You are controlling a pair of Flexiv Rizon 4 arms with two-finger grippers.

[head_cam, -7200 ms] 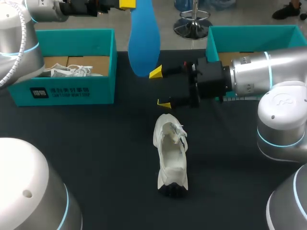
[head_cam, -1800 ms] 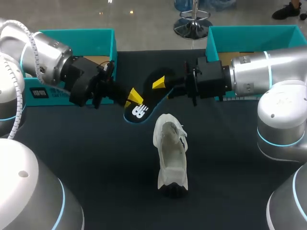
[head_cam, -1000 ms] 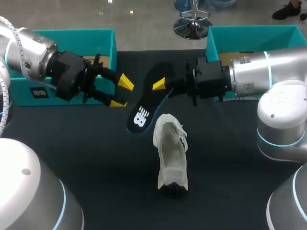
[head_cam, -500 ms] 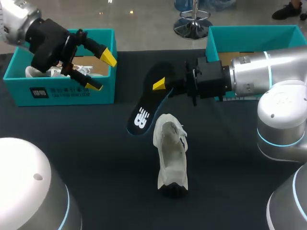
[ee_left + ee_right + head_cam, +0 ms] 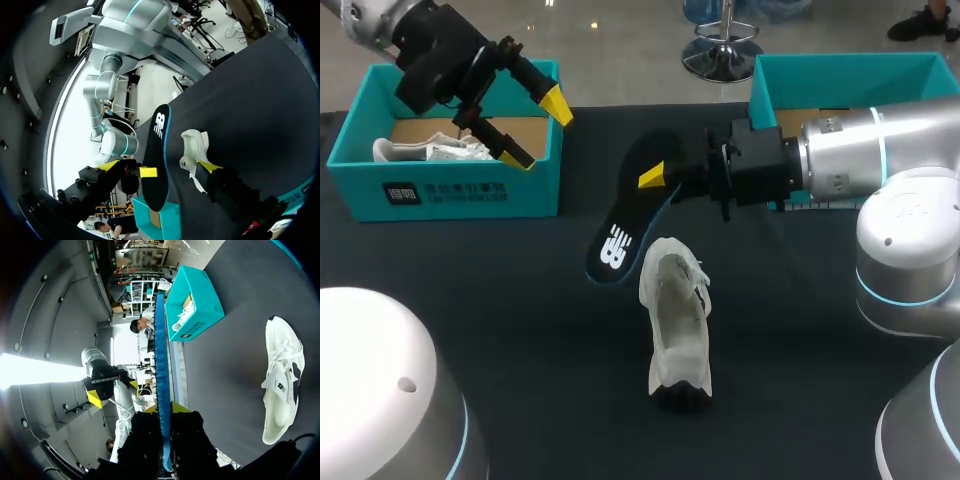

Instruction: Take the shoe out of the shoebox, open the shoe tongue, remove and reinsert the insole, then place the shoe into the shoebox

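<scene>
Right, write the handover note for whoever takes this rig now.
Left hand: open, empty, above the right end of the left shoebox.
Right hand: shut on the insole, its free end down near the white shoe.
The shoe lies on the table, out of its box.
Done: shoe out, insole removed.
Left: reinsert insole, place shoe in shoebox.

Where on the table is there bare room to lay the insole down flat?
Bare table lies in front of the left box, left of the shoe; another patch lies right of the shoe. It is crowded mid-table, where the right gripper holds the insole close beside the shoe.
</scene>
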